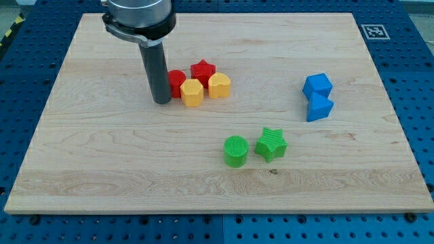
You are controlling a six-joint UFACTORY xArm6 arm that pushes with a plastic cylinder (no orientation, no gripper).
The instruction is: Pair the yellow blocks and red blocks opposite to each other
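Observation:
My tip (161, 101) rests on the board just left of a cluster of red and yellow blocks. A red round block (177, 82) sits right beside the rod, partly hidden by it. A red star block (203, 70) lies behind the cluster. A yellow hexagonal block (192, 93) sits in front, touching the red round block. A yellow heart-shaped block (219, 85) sits at the cluster's right, touching the red star. The rod hides the red round block's left side.
A green round block (235, 150) and a green star block (271, 144) lie side by side toward the view's bottom middle. Two blue blocks (317, 97) stand close together at the view's right. The wooden board (102, 169) lies on a blue perforated table.

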